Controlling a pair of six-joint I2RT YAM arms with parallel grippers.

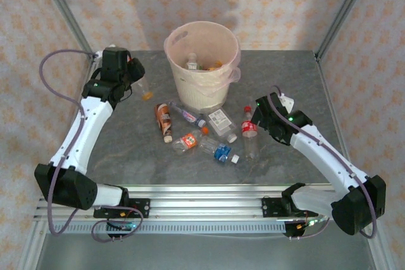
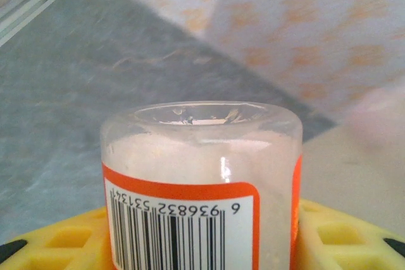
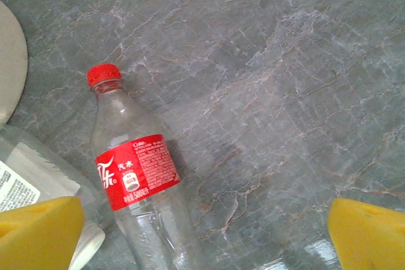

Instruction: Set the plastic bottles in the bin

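My left gripper (image 1: 137,79) at the table's back left is shut on a clear bottle (image 1: 145,89) with an orange cap. In the left wrist view that bottle (image 2: 201,156) shows an orange-edged barcode label and sits pressed between my yellow fingers (image 2: 57,245). The cream bin (image 1: 202,61) stands at the back centre with bottles inside. Several bottles lie in front of it, among them a red-labelled one (image 1: 249,132). My right gripper (image 1: 261,116) hovers open just right of it. In the right wrist view the red-labelled bottle (image 3: 136,175) lies toward the left finger (image 3: 38,232), untouched.
A brown bottle (image 1: 164,121), a white-labelled one (image 1: 221,122), an orange-labelled one (image 1: 186,140) and a blue-labelled one (image 1: 219,150) lie in a cluster. The bin's base (image 3: 9,61) and a white-labelled bottle (image 3: 25,178) edge the right wrist view. Metal frame posts rise at the back corners.
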